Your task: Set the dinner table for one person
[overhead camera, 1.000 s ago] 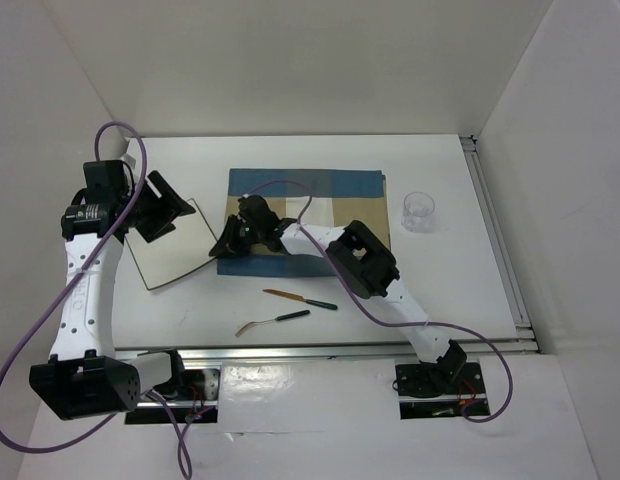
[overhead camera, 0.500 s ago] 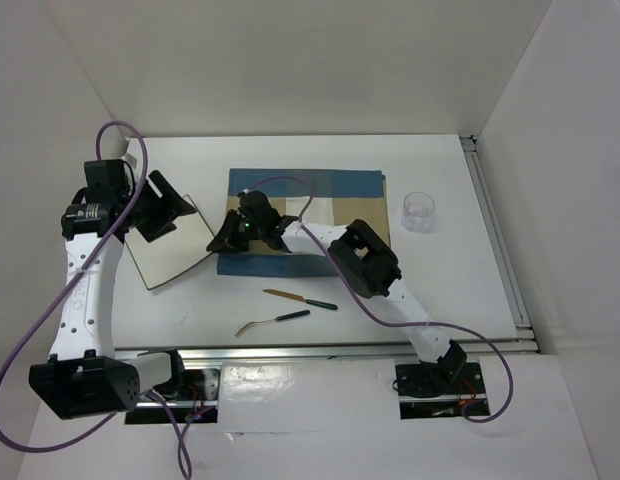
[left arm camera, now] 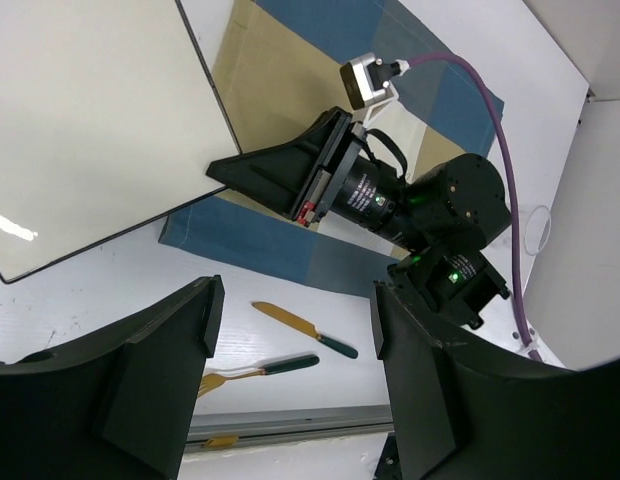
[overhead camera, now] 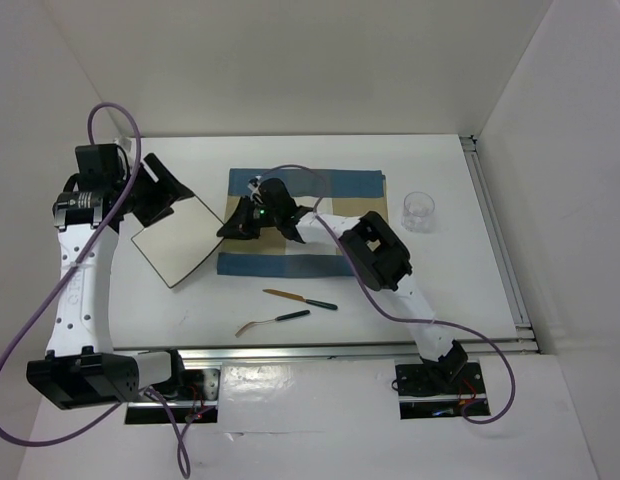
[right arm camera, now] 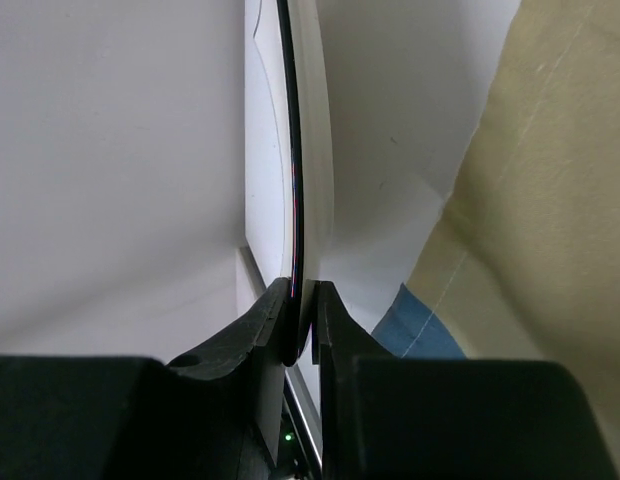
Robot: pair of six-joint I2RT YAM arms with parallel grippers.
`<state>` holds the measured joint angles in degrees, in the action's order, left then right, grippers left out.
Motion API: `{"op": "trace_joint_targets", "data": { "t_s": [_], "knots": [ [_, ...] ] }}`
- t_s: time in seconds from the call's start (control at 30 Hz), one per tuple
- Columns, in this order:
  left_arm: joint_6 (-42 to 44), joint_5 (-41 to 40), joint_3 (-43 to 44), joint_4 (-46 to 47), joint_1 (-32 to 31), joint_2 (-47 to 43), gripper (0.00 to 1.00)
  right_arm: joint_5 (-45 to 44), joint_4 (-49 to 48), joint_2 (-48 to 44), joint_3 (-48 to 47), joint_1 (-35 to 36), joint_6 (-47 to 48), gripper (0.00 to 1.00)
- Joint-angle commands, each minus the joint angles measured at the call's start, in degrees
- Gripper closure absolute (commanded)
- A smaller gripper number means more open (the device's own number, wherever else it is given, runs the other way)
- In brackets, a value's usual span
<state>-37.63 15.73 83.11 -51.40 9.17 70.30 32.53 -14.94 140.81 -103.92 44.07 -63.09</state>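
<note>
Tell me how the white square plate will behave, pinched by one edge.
The flat white square dark-rimmed plate looks stiff: its edge shows no sag in the right claw. Glossy surface and thin pinch suggest it could slip or pivot.

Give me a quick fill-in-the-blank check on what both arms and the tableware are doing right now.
1. The right gripper has its jaws shut on the edge of the white square ____.
2. The left gripper has its jaws ____, holding nothing.
3. In the top view, the clear cup stands on the dinner table to the ____ of the placemat.
4. Near the arm bases lie a fork and a ____.
Missing: plate; open; right; knife.
</note>
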Motion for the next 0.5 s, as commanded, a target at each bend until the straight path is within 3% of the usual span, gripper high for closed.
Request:
{"op": "trace_joint_targets", "data": {
  "t_s": [0.0,0.27,0.47],
  "knots": [
    [-0.08,0.62,2.23,-0.2,-0.2,0.71,0.22,6.31,-18.1,-9.5,-0.93,-1.62,-2.39,1.0],
    [-0.61,0.01,3.37,0.42,-0.2,1.24,0.22,8.25,-24.35,-13.62,2.41,-4.43,-6.26,1.0],
    [-0.61,0.53,3.9,0.42,-0.2,1.77,0.22,1.23,-24.35,-24.77,14.34,-7.42,-5.73,1.0]
  ]
}}
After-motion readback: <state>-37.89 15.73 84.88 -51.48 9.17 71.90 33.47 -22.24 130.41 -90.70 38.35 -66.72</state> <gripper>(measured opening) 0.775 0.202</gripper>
